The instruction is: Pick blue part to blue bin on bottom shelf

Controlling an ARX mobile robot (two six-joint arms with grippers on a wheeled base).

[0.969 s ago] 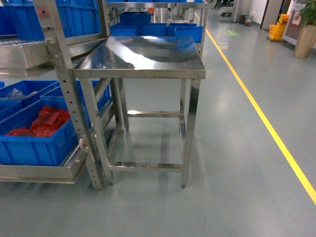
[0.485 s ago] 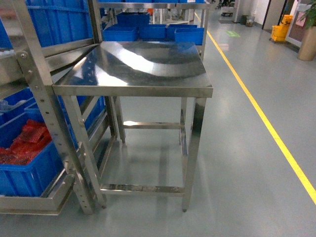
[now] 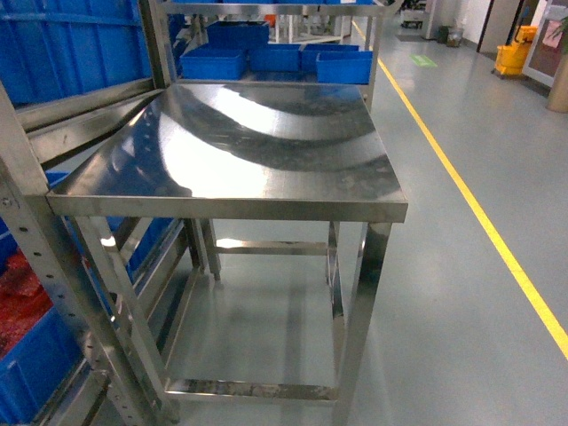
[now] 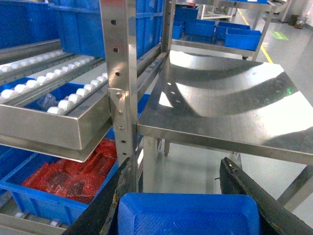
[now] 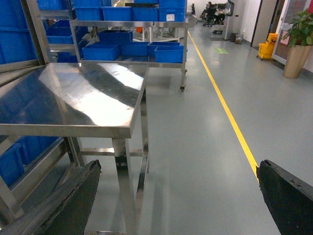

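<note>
Between the left gripper's (image 4: pixel 188 196) closed-in fingers sits a blue part (image 4: pixel 188 215); carry it level and low-left toward the bottom shelf (image 4: pixel 29 220), right gripper (image 5: pixel 178 196) spread wide, empty.

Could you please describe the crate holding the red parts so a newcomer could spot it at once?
Start at the steel table, then look left and down beneath the roller shelf of the rack. There sits a blue crate; it is the one shown filled with red parts.
</note>
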